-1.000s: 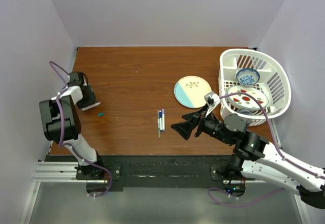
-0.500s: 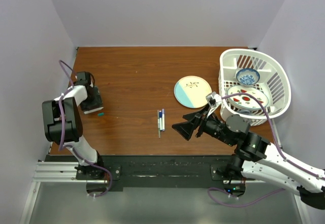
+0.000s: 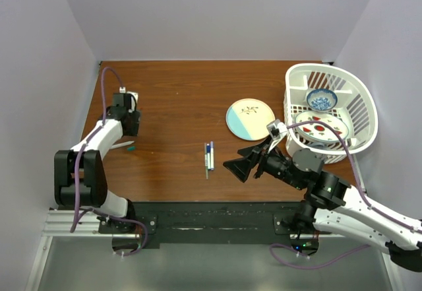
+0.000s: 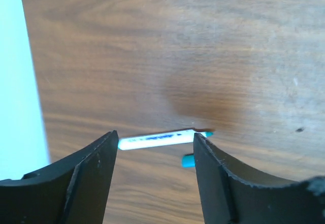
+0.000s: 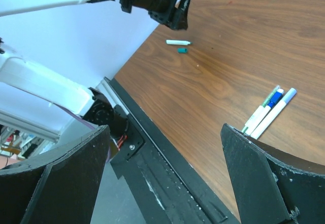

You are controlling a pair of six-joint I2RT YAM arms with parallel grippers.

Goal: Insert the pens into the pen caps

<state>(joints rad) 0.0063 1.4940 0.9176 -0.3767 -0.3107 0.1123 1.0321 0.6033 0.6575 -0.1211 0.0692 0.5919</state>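
One white pen (image 3: 122,145) lies uncapped on the wooden table (image 3: 178,99) at the left, with a small green pen cap (image 3: 131,149) just beside its tip. In the left wrist view that pen (image 4: 157,139) and cap (image 4: 188,160) lie on the wood below my left gripper (image 4: 155,145), which is open and holds nothing. From above, the left gripper (image 3: 126,121) hangs just beyond them. More pens (image 3: 208,156) lie side by side at mid-table, one with a dark blue cap (image 5: 274,99). My right gripper (image 3: 237,165) stands open, empty, just right of them.
A pale blue and cream plate (image 3: 250,119) sits right of centre. A white basket (image 3: 359,96) at the far right holds a blue bowl (image 3: 322,99) and a patterned plate (image 3: 321,128). The black base rail (image 5: 167,168) runs along the near edge.
My left gripper has opened wider and drawn away toward the far side and right, leaving the white pen lying beside the green cap. The right arm has not moved.
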